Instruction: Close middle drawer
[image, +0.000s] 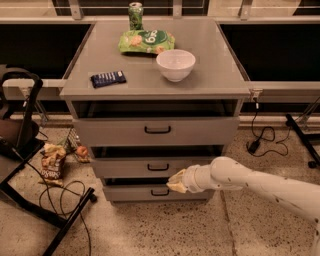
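The grey metal cabinet (155, 87) has three drawers. The middle drawer (150, 167) has a low front and a small black handle (158, 167); it stands pulled out a little. My gripper (175, 181) comes in from the right on a white arm (250, 182). It sits just below and to the right of the handle, at the lower edge of the middle drawer's front, over the bottom drawer (155, 192). The taller top drawer (156, 131) is above.
On the cabinet top are a white bowl (175, 64), a green chip bag (146, 41), a green can (135, 15) and a dark blue bar (108, 78). A black chair frame (30, 165), cables and snack bags (51, 162) lie on the floor at left. Cables lie at right.
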